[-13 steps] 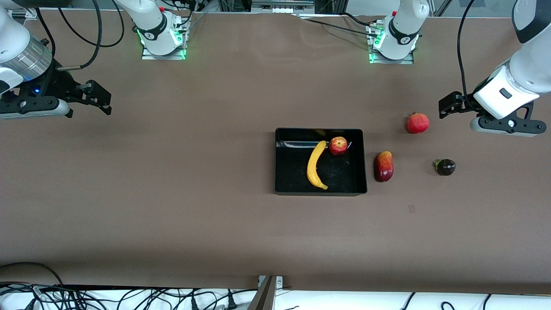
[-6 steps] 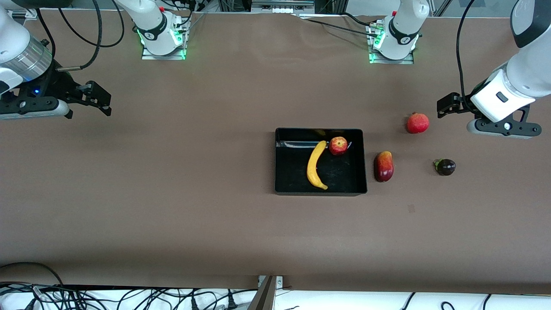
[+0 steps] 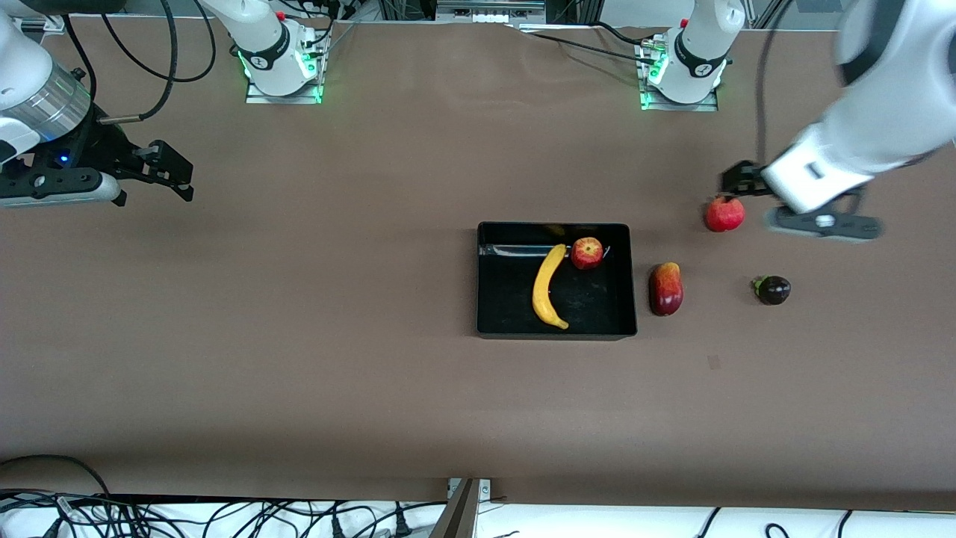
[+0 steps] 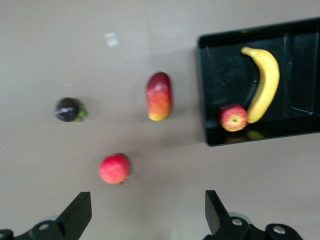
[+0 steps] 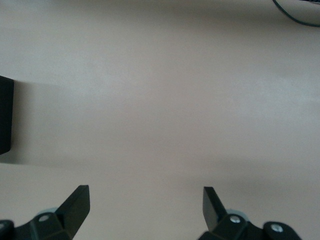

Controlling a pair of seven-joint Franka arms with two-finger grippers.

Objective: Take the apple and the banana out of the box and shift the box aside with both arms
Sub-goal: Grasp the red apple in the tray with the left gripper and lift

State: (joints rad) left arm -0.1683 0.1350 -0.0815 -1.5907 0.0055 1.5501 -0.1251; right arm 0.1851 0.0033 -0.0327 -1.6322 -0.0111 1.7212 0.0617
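Left pincer (image 3: pixel 736 183) has swung in over the pomegranate (image 3: pixel 724 214), jaws wide and empty; right pincer (image 3: pixel 168 170) waits, also spread. Apple (image 3: pixel 587 252) and banana (image 3: pixel 549 286) sit in the box (image 3: pixel 493 329) mid-counter. Looks like the approach step: next it must reach the apple.

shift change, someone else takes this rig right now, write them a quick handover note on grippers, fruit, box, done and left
Left gripper: fingers open, holding nothing, up over the pomegranate toward the left arm's end of the table.
Right gripper: fingers open, empty, waiting over bare table at the right arm's end.
Box: mid-table. The banana and the apple both lie inside it, the apple by the wall farther from the front camera, at the banana's tip.
Outside the box: mango-like fruit beside it, small dark fruit, the pomegranate.
Done: nothing taken out yet.
Left: lift out apple and banana, then move the box aside with both arms.
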